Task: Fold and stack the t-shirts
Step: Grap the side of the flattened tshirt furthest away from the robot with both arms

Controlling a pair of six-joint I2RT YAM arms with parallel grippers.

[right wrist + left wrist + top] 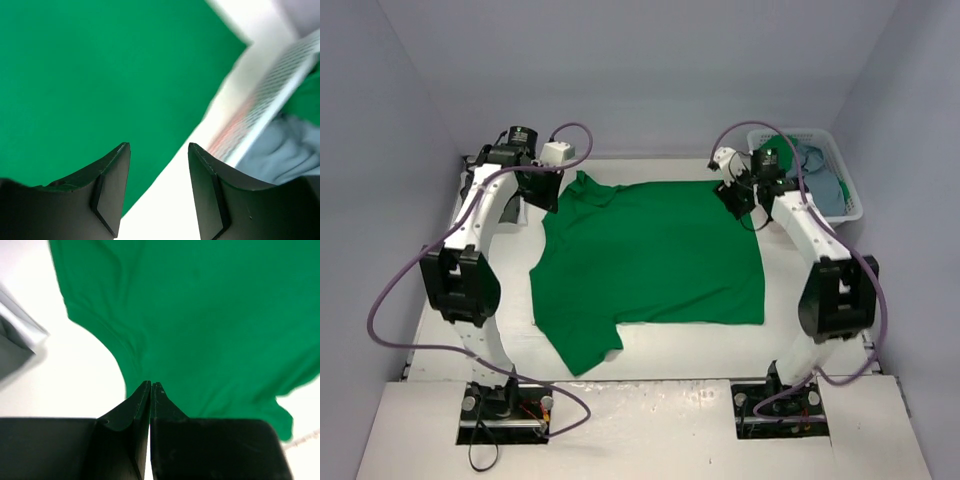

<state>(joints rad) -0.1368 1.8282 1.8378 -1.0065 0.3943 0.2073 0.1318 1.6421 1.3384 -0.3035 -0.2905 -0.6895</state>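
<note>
I see the laundry basket (pixel 856 190) far right, holding a blue-grey shirt (pixel 822 178) and green cloth (pixel 781 156). The green t-shirt (pixel 650 260) lies spread mid-table (pixel 670 350) — bare margin along the near edge. My left gripper (pixel 151 387) is pressed shut over its edge; the right gripper (pixel 159 150) gapes, empty.

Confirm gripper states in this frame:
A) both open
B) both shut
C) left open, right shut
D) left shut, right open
D: the left gripper has its fingertips pressed together, while the right gripper has its jaws standing apart with nothing between them, above the edge of the green shirt.
</note>
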